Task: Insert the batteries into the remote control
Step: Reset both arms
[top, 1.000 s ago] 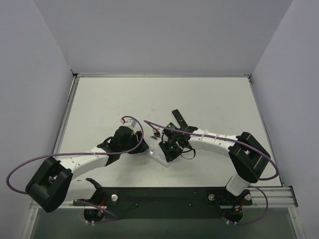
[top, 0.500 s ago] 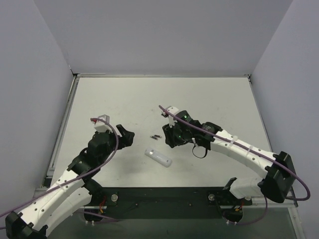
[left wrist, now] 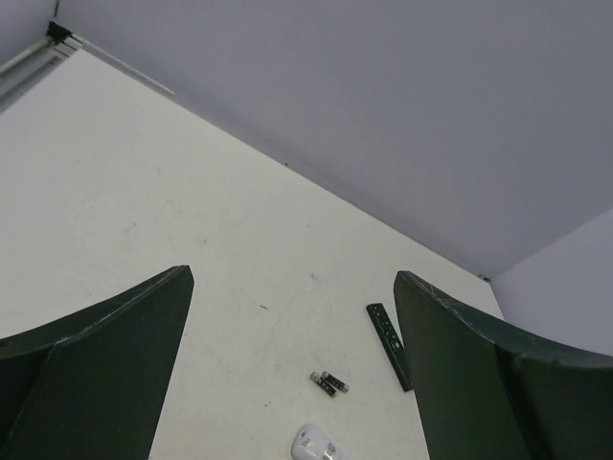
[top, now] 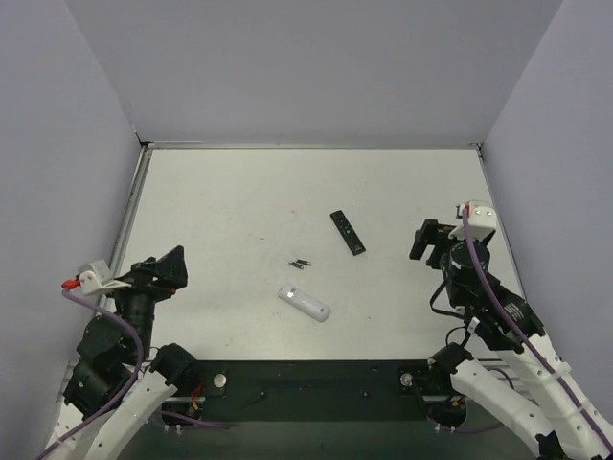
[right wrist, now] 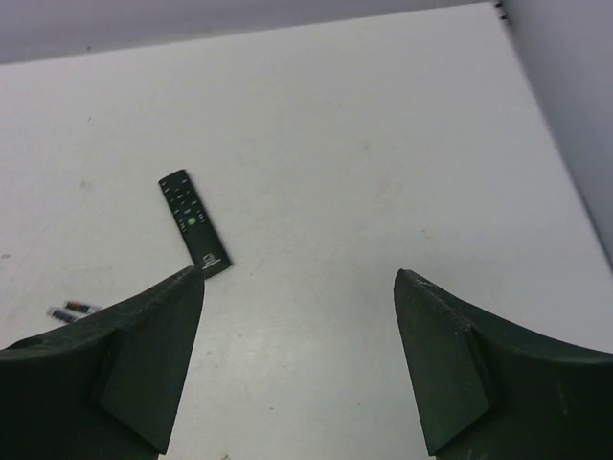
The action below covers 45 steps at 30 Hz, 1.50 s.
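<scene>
The left tool (top: 170, 265) hangs over the near left edge of the worktop (top: 230, 192) with its jaws spread as wide as they go and nothing between them. The white remote control (top: 305, 302) lies flat, well ahead of this tool and off to its right, out in the middle of the worktop. In the left wrist view only its end shows, at the bottom edge, framed between the two jaws. The batteries (top: 302, 263), two small dark cells lying close together, rest on the worktop just beyond the remote control, not inside it. A slim black remote (top: 348, 233) lies farther out again, toward this tool's right jaw. The right tool (top: 428, 240) sits over the right side of the worktop, its jaws also well apart and gripping nothing. From it, the black remote lies ahead and to the left, the batteries farther left past the left jaw, and the white remote control well to its left and nearer the arm bases. Neither tool touches any of these things.
</scene>
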Each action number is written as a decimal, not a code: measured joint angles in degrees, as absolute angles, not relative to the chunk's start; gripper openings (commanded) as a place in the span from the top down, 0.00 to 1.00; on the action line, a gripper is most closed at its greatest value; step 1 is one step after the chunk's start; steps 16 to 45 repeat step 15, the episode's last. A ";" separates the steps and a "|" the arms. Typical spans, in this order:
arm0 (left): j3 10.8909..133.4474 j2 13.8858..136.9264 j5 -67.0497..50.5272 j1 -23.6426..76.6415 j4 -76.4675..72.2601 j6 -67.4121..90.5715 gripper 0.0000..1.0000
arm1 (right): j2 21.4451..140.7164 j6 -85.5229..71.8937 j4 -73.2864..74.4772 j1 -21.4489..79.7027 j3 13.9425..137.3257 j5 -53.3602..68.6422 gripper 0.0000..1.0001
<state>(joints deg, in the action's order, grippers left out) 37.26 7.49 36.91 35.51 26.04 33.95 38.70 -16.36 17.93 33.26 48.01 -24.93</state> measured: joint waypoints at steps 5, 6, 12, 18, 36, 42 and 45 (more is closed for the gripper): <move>37.32 0.78 41.65 35.53 27.22 31.75 0.02 | 30.92 -13.69 18.02 32.53 46.59 -34.48 0.20; 37.32 0.30 42.28 35.53 27.33 31.16 0.03 | 30.06 -13.26 18.02 32.53 46.11 -35.75 0.20; 35.79 0.30 43.29 35.53 26.79 27.62 0.02 | 26.74 -10.98 16.84 32.53 42.70 -39.86 0.18; 35.51 0.58 43.22 35.51 26.48 26.65 0.03 | 26.33 -10.55 16.40 32.53 41.54 -40.49 0.18; 35.51 0.58 43.22 35.51 26.48 26.65 0.03 | 26.33 -10.55 16.40 32.53 41.54 -40.49 0.18; 35.51 0.58 43.22 35.51 26.48 26.65 0.03 | 26.33 -10.55 16.40 32.53 41.54 -40.49 0.18; 35.51 0.58 43.22 35.51 26.48 26.65 0.03 | 26.33 -10.55 16.40 32.53 41.54 -40.49 0.18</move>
